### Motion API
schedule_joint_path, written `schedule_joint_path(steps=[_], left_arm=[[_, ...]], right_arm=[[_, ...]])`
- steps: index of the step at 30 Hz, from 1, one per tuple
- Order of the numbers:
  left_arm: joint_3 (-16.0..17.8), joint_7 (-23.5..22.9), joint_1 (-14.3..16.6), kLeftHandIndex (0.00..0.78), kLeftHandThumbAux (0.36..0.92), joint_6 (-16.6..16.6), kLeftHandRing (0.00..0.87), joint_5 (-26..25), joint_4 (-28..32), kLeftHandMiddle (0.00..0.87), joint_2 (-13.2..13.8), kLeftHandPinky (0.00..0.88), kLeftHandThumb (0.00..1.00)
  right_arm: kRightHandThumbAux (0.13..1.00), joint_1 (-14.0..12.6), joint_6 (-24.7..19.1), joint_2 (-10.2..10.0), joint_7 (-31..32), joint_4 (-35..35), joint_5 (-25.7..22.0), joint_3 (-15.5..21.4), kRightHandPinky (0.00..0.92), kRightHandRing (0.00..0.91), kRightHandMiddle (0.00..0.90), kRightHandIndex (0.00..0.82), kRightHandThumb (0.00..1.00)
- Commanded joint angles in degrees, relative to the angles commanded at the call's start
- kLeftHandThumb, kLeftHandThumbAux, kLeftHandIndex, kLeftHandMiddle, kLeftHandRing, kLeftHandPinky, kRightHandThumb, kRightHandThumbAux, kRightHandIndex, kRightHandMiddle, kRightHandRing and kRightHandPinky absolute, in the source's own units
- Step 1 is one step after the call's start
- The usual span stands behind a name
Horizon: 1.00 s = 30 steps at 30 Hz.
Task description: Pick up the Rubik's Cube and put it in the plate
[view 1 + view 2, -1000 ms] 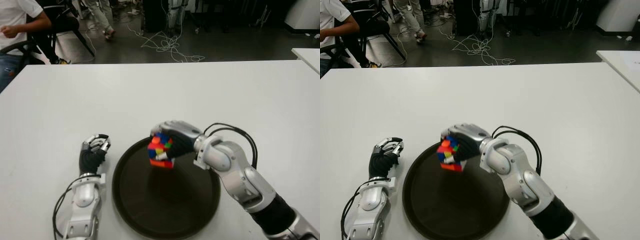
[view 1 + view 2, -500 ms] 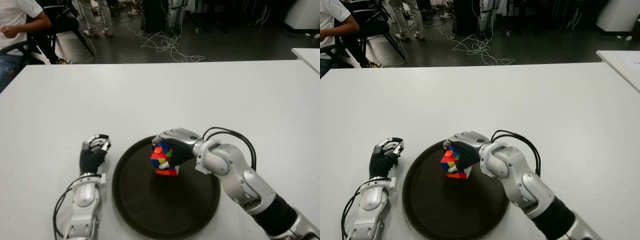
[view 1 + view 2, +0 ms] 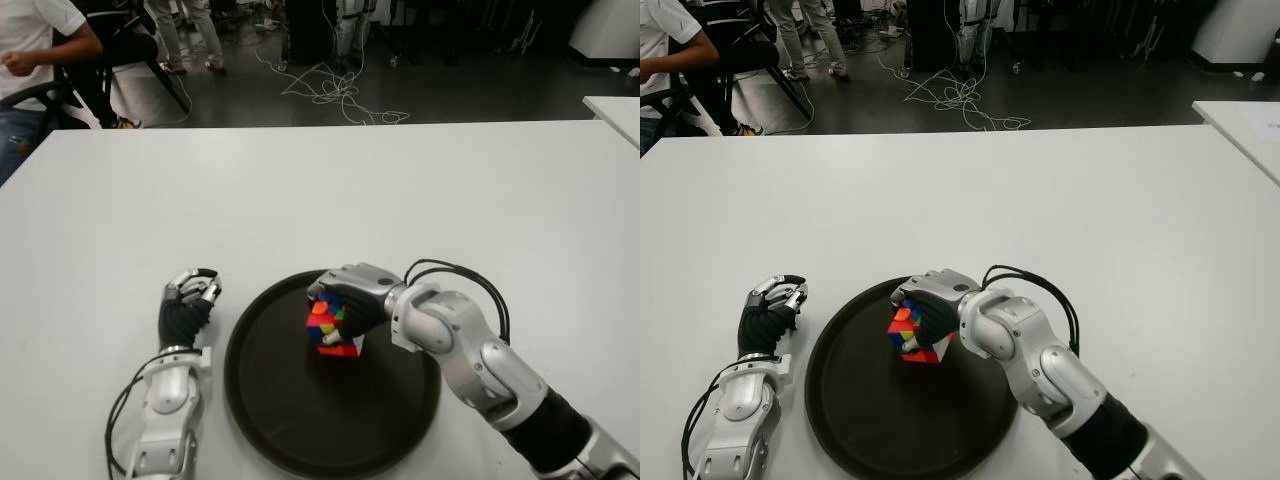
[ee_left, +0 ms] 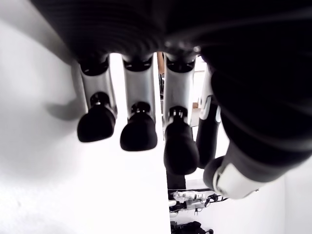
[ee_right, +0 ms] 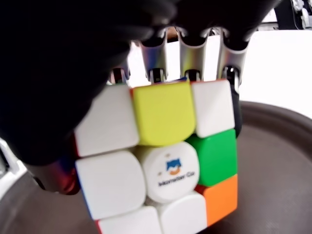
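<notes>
Rubik's Cube (image 3: 335, 328) sits clasped in the right hand (image 3: 352, 296), whose fingers (image 5: 192, 58) wrap over its far side, low over the inner floor of the dark round plate (image 3: 290, 432), toward the plate's far rim. Whether the cube touches the plate floor cannot be told. The left hand (image 3: 187, 305) shows just left of the plate on the white table (image 3: 300, 190), fingers (image 4: 138, 131) loosely curled and holding nothing. Beyond the table's far left corner, a person (image 3: 35, 45) sits on a chair.
</notes>
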<state>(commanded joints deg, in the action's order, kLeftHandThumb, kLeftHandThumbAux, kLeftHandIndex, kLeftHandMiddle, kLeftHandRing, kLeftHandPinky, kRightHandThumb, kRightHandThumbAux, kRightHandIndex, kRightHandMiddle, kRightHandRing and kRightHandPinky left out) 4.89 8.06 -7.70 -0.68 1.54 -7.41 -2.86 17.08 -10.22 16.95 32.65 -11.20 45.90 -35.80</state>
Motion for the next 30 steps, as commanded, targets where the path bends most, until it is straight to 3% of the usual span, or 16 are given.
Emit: schedule_joint_path(steps=[17,25,30], left_arm=[[0.3,-0.1,0.2,0.441,0.704,0.1,0.791,-0.5,0.0,0.784,-0.2,0.774,0.708],[0.2,-0.4,0.0,0.442,0.704,0.0,0.792,-0.9,0.4,0.789,-0.3,0.775,0.708],[0.1,-0.4,-0.1,0.442,0.704,0.2,0.793,-0.9,0.5,0.79,-0.3,0.775,0.708]], right_arm=[[0.738,-0.2,-1.5,-0.9,-0.4,1.0,0.7,-0.1,0.725,0.746,0.735,0.434,0.684],[0.741,-1.7,-0.1,-2.2,-4.5,1.7,-1.2,1.5,0.666,0.71,0.689,0.427,0.683],[0.743,-3.1,2.1,-4.0,-9.1,3.5,-4.3,3.4,0.654,0.685,0.654,0.423,0.681]])
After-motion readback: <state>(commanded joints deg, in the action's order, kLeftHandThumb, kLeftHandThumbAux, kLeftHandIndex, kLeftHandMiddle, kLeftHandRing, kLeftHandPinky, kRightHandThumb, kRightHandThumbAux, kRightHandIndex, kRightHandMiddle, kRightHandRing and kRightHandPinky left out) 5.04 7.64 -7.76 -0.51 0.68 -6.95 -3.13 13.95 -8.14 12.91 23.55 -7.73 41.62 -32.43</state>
